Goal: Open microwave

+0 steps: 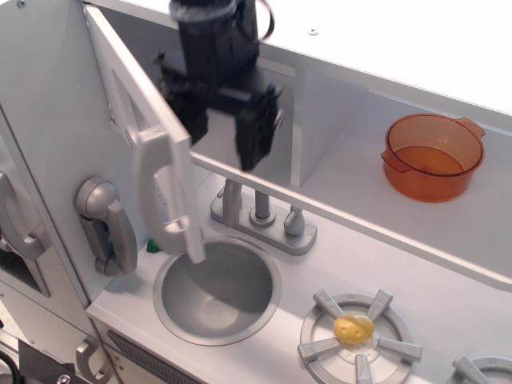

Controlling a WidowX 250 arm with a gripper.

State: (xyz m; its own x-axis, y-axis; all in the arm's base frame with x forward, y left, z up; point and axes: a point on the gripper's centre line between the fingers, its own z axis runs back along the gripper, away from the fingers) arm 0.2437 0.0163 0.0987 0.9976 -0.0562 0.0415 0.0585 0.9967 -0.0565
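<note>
The microwave door (pixel 136 104) is swung well open to the left, seen almost edge-on, with its vertical grey handle (pixel 166 196) facing me. The microwave compartment (pixel 276 136) behind it is open and its white floor shows. My black gripper (pixel 224 132) hangs in the compartment's mouth, just right of the door's free edge, inside the door. Its fingers (pixel 253 138) are spread apart and hold nothing. The left finger is close to the door's inner face; I cannot tell whether it touches.
An orange pot (pixel 433 155) stands on the shelf at the right. A grey faucet (pixel 260 212) stands behind the round sink (pixel 216 290). A curved grey phone-like handle (pixel 106 226) hangs on the left panel. A burner with a yellow piece (pixel 354 328) lies at the front.
</note>
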